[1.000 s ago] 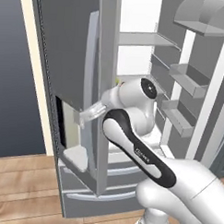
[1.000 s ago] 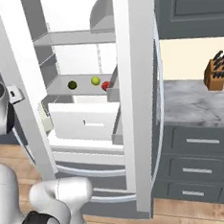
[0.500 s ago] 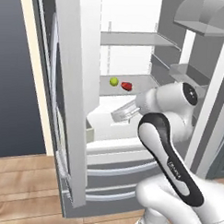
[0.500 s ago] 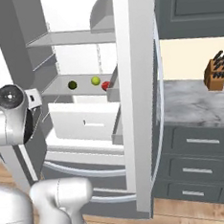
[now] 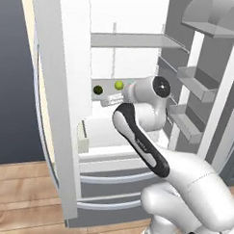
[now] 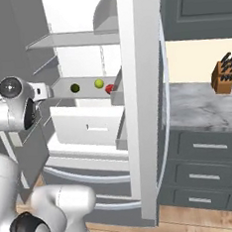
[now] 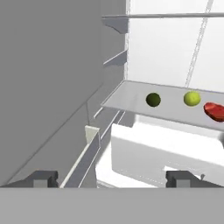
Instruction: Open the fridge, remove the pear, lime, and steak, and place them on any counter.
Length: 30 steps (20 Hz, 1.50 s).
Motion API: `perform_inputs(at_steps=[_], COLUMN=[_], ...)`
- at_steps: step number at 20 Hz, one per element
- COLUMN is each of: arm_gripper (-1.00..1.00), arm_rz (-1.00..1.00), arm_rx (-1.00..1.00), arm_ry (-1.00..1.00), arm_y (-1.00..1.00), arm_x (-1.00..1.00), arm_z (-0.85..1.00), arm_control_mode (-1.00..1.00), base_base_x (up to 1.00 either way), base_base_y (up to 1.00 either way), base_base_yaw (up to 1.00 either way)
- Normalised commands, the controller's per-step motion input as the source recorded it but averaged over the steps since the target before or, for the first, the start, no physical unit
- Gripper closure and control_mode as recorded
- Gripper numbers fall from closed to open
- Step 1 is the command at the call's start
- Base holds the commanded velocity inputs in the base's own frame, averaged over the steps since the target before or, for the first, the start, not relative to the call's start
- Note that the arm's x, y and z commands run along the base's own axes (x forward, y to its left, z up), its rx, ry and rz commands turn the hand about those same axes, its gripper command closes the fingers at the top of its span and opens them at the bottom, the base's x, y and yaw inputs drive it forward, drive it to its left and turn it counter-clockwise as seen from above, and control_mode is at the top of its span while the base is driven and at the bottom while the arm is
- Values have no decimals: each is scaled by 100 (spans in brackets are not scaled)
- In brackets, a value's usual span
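The fridge [image 5: 52, 101] stands with both doors wide open, its white interior showing. On a middle glass shelf [image 7: 127, 94] lie, in a row, the dark green lime [image 7: 153, 99], the yellow-green pear [image 7: 191, 98] and the red steak [image 7: 214, 111]. The lime [image 6: 74, 87], pear [image 6: 99, 83] and steak [image 6: 109, 88] also show from the right, the steak partly behind the door edge. My gripper [image 7: 113, 179] hangs open and holds nothing, in front of the shelf and short of the lime [image 5: 98, 89] and pear [image 5: 119, 84]. The hand hides the steak in the left base view.
A white drawer [image 6: 86, 125] sits pulled forward under the shelf. Door bins [image 5: 190, 83] line the right door. The marbled counter [image 6: 201, 105] lies to the right of the fridge, with a knife block [image 6: 223, 76] at its back. Wooden floor lies below.
The gripper let go of the left door handle and opened. The arm swung right into the fridge opening, and the left door now stands wider.
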Motion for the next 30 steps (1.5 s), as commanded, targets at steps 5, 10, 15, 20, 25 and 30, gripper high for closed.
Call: perform_inputs(at_steps=[5,10,15,20,25,30], arm_gripper=[-100,-100,-100,-100,-100,-100], arm_rz=[14,15,5,-32,-17,-14], arm_rx=[12,3,-1,-15,-17,-4], arm_ry=[19,7,-3,-3,0,10], arm_y=[57,100,66,-99,-82,-78], arm_x=[67,7,-9,-16,-82,-100], arm_z=[2,-8,-5,11,5,-3], arm_control_mode=[-100,-100,-100,-100,-100,-100], base_base_x=[0,0,0,0,0,0], base_base_y=[0,0,0,0,0,0], base_base_yaw=[0,0,0,0,0,0])
